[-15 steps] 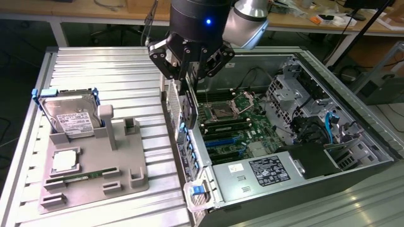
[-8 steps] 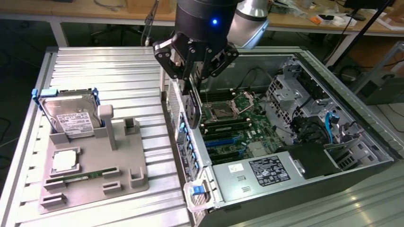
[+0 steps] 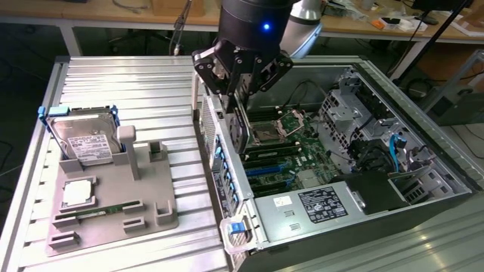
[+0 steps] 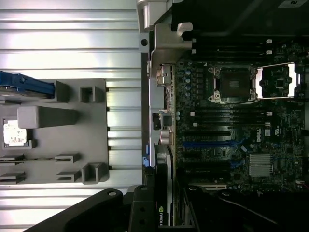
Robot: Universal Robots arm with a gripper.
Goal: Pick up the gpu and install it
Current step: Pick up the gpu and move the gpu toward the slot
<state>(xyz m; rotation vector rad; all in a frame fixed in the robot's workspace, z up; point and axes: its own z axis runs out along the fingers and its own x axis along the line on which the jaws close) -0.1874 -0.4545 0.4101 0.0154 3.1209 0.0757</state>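
The gripper [image 3: 236, 105] is clamping the gpu [image 3: 242, 133] edge-down over the motherboard [image 3: 295, 150], just inside the open computer case's [image 3: 378, 238] rear wall. The case is sitting on a ribbed aluminium table [image 3: 128, 85]; wooden workbenches [image 3: 106, 12] are lining the room behind.

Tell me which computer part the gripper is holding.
The gpu, the dark card in the gripper above the case; the hard drive and memory stick sit on the gray holder.

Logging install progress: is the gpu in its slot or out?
Out. The gpu hangs on edge from the end effector, above the motherboard; the blue slot lies bare.
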